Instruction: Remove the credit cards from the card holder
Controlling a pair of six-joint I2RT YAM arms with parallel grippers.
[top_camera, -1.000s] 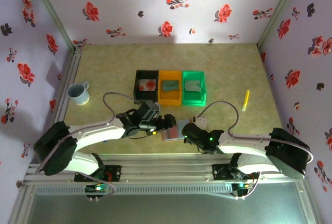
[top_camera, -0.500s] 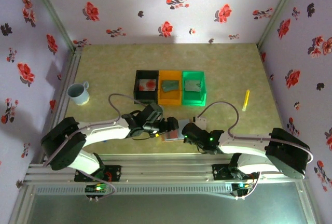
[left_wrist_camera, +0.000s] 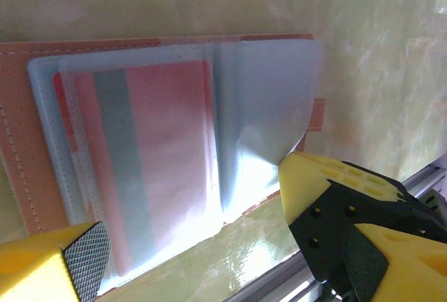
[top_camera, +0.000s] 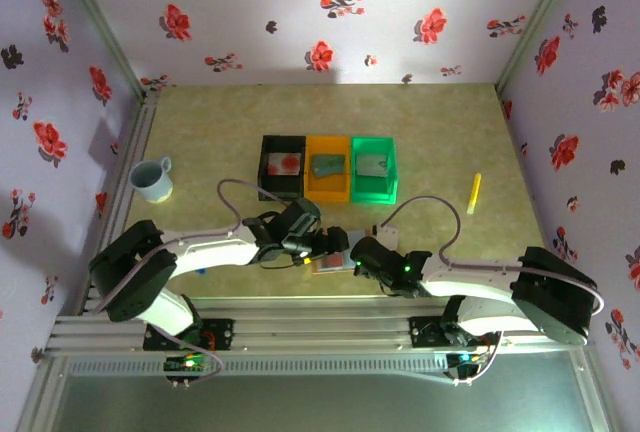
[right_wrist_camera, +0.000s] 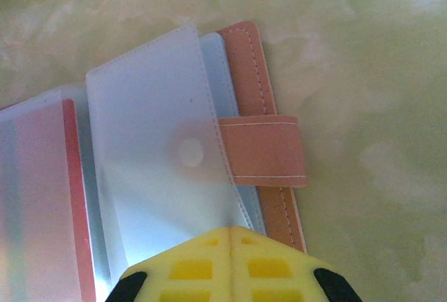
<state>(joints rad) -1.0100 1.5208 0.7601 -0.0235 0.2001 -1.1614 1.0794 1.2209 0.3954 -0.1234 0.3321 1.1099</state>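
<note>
The card holder [left_wrist_camera: 216, 127], laid open on the tabletop [left_wrist_camera: 377, 71] near the arms' bases, is best pinned by the right pincer [right_wrist_camera: 229, 235], shut on a corner of a limp, frosted plastic leaf [right_wrist_camera: 160, 155], while the left pincer [left_wrist_camera: 234, 263], spread wide above, is held over the stiff, grey-striped credit card [left_wrist_camera: 140, 169], which lies flat in its slick sleeve [left_wrist_camera: 45, 134]. The tan cover [right_wrist_camera: 244, 57] is stitched.
</note>
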